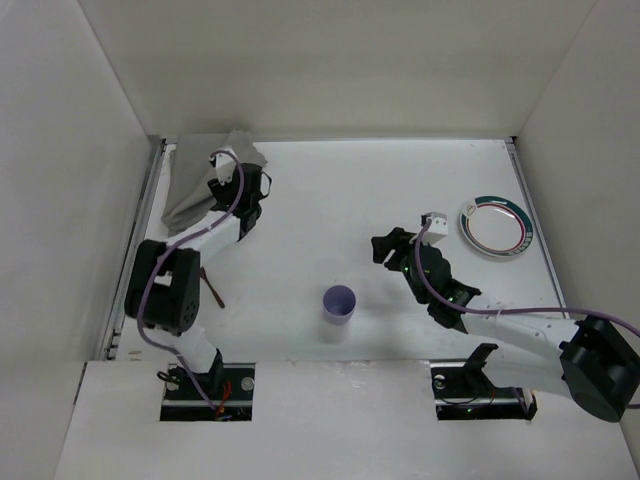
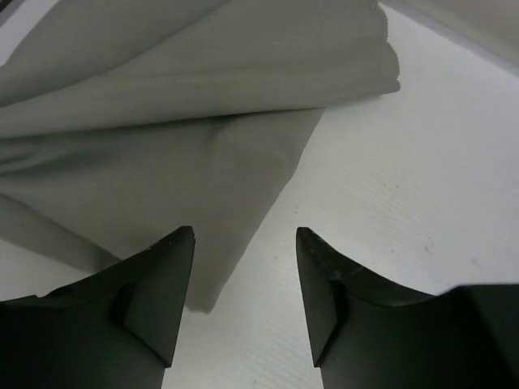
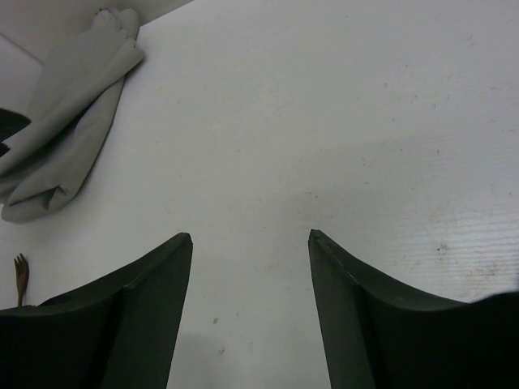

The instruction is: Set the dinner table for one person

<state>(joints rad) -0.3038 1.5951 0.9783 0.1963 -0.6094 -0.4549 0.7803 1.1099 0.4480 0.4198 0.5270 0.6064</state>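
On the wide matte white dinner table (image 1: 330, 190): one upright lilac cup (image 1: 339, 305), interior plain lilac; one round green-ringed white plate (image 1: 494, 201), centre plain; one crumpled grey cloth (image 1: 188, 198); one brown fork (image 1: 212, 286). Fingers wide and unladen on the left gripper (image 2: 245, 235), over the cloth, and the right gripper (image 3: 250, 237)

From above and behind my bases (image 1: 205, 383), the top camera looks down on the whole dinner table (image 1: 340, 180). My left wrist camera hangs close over the grey cloth (image 2: 162, 162); my right wrist camera, low, faces across the table toward that same cloth, well apart.
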